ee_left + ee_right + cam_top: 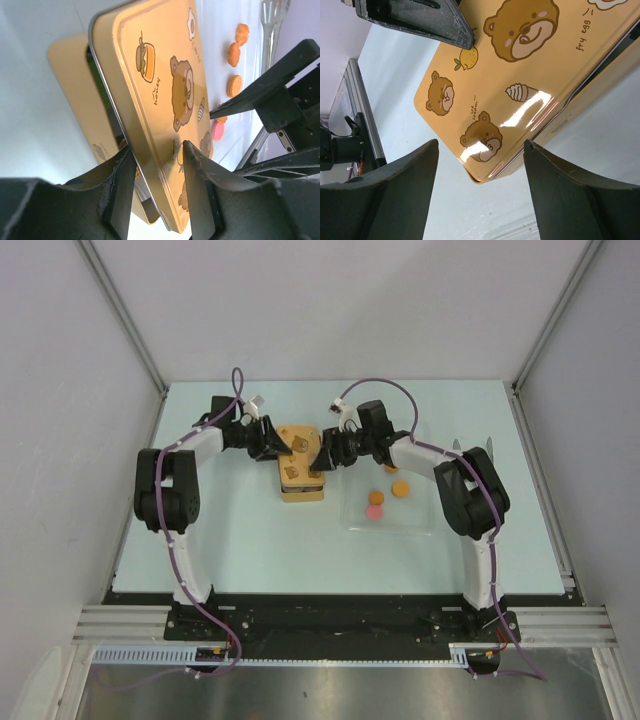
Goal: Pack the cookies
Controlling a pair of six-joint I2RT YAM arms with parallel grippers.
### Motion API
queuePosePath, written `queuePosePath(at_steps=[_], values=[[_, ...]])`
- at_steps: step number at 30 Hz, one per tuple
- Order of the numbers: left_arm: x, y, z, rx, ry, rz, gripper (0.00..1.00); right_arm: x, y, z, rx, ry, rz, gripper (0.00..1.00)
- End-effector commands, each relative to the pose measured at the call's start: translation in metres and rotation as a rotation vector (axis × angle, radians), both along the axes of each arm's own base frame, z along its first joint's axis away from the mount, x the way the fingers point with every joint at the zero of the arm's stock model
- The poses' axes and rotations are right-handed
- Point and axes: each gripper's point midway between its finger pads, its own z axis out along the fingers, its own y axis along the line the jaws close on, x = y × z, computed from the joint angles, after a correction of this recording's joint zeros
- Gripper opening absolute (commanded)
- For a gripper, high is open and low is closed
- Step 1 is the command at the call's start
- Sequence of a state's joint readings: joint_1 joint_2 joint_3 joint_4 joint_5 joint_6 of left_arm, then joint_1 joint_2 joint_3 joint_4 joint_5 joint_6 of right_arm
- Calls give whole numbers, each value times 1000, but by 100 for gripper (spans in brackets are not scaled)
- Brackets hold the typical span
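The cookies lie on a clear tray [420, 522] right of centre: several orange ones and one pink one [375, 505]. In the left wrist view several orange cookies [233, 86] and a pink one [218, 131] show. A yellow bear-print tin base [302, 485] stands beside the tray. My left gripper [280, 443] is partly open around the tin's lid [160, 90], held tilted over the base [75, 100]. My right gripper [328, 450] is open, its fingers either side of the lid's corner [485, 135], not touching.
Metal tongs [475, 448] lie at the tray's far right edge and also show in the left wrist view [272, 20]. White walls enclose the table on the left, back and right. The two grippers are close together over the tin.
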State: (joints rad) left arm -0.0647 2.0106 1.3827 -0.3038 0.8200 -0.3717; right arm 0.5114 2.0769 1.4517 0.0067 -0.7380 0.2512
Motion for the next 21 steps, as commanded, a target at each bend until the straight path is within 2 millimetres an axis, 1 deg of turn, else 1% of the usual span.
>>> queuePosePath(at_steps=[1, 10, 12, 16, 21], values=[[12, 10, 20, 55, -85, 9, 47, 1, 2, 26, 15, -73, 4, 73], [16, 18, 12, 121, -80, 31, 47, 1, 3, 25, 10, -81, 7, 73], [17, 21, 10, 141, -75, 38, 47, -4, 1, 21, -6, -56, 8, 72], [16, 23, 5, 164, -67, 33, 47, -5, 2, 23, -10, -64, 13, 72], [14, 25, 3, 181, -65, 33, 47, -10, 3, 24, -23, -74, 20, 71]])
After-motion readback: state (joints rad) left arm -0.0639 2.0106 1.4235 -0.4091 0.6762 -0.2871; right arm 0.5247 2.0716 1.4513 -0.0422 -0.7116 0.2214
